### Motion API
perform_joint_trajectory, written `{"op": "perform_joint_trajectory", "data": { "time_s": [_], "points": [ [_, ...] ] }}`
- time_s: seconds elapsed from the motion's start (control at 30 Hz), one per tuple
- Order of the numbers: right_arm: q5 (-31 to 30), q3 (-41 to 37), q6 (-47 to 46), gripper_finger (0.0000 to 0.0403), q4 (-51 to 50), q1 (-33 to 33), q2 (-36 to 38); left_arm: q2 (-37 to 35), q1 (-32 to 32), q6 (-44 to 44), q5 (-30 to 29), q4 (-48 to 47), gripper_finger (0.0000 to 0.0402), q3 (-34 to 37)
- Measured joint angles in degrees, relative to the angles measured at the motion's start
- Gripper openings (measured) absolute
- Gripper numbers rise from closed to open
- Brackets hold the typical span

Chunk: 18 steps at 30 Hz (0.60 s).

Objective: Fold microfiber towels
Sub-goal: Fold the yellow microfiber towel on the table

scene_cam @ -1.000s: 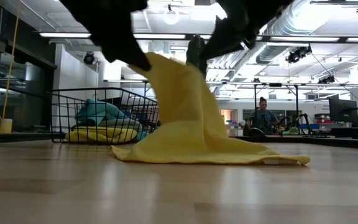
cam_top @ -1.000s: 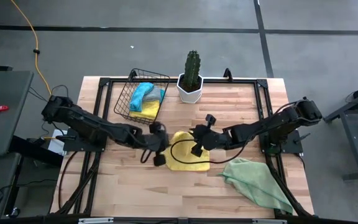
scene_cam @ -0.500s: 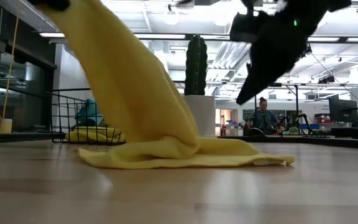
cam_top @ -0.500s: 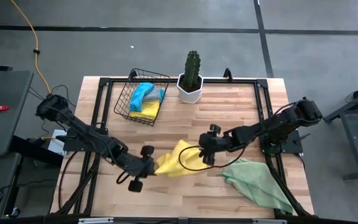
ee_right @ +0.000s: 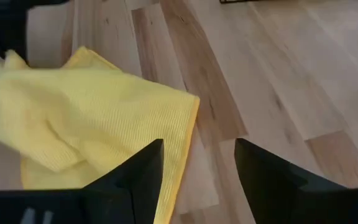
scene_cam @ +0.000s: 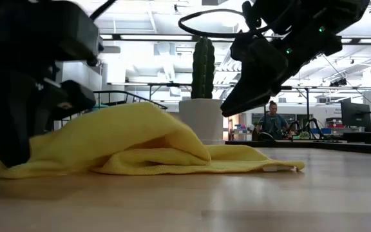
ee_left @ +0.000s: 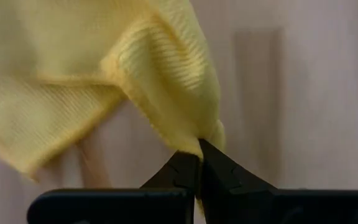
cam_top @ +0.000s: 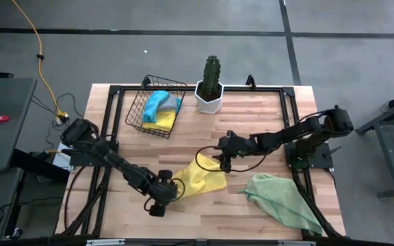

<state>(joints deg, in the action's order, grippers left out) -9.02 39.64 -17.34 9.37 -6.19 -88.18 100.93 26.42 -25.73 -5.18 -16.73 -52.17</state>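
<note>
Yellow towel (cam_top: 200, 179) sagging soft, light; left end effector (cam_top: 172, 188) pinching corner near counter's front edge, right end effector (cam_top: 222, 158) hovering wide, empty.

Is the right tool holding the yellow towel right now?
No, the right tool is open with nothing between its fingers, hovering above the yellow towel, which lies on the table.

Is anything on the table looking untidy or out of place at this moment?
Yes. The pale green towel lies crumpled at the table's right front corner, not folded. The yellow towel is bunched unevenly, one corner pinched by the left gripper.
</note>
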Motion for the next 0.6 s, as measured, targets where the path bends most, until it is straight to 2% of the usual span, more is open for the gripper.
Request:
{"op": "perform_joint_trajectory", "data": {
  "time_s": [0.13, 0.27, 0.5, 0.6],
  "points": [
    [0.2, 0.1, 4.5, 0.0183, 1.5, 0.3, -1.0, 3.5, -1.1, -1.1, 2.3, 0.6, 0.0, -0.5],
    [0.7, 0.2, 7.1, 0.0176, 7.9, 0.3, -5.2, 3.4, -2.3, -1.3, 3.7, 0.6, 0.0, -0.4],
    [1.1, 0.2, 6.8, 0.0163, 19.6, 2.3, -15.4, 1.6, -2.5, -1.0, 3.5, 2.0, 0.0, 0.0],
    [3.3, 0.2, 5.4, 0.0161, 23.6, 3.6, -18.5, 1.6, -2.0, -0.6, 3.0, 2.2, 0.0, 0.1]
  ]
}}
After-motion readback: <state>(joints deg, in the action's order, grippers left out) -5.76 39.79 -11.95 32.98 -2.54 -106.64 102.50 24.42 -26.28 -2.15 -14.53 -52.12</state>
